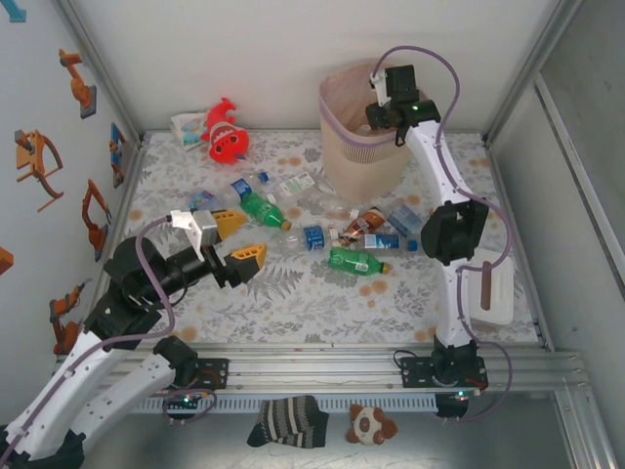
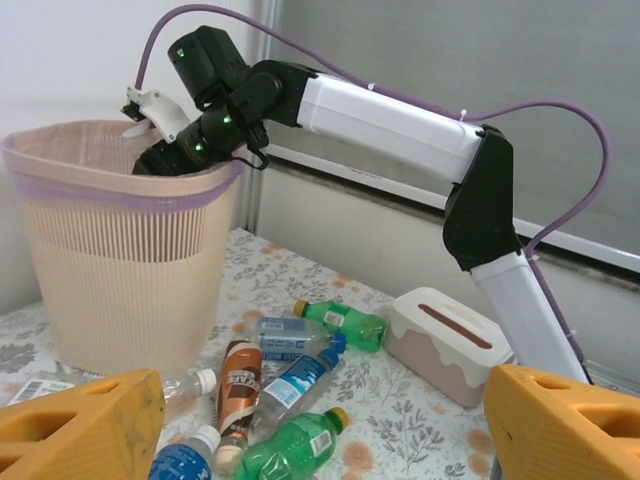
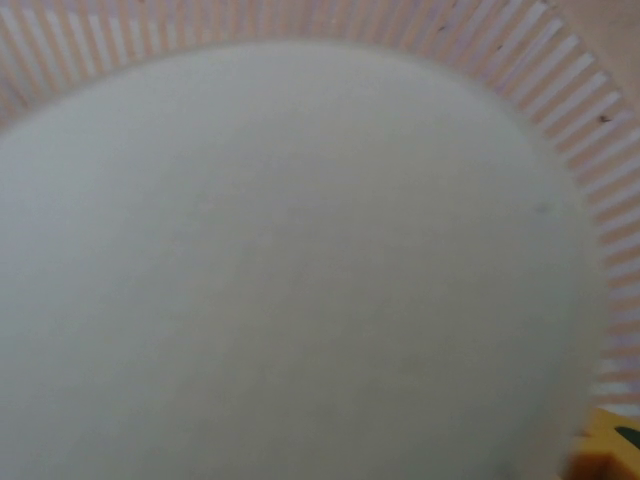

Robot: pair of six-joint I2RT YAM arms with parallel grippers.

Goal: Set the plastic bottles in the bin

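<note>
Left gripper (image 1: pixel 240 240) spread wide and empty above the table (image 1: pixel 293 298), beside scattered bottles (image 1: pixel 354 260). Right gripper (image 1: pixel 384 118) dips inside the bin (image 1: pixel 356 166) at the far side. Its wrist camera shows a pale surface, and its grip cannot be told.

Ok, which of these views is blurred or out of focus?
Right wrist view: soft throughout, the bin's ribbed wall smeared. Left wrist view: the yellow fingers and the bottles beyond sharp. Top external view: evenly lit, crisp.
</note>
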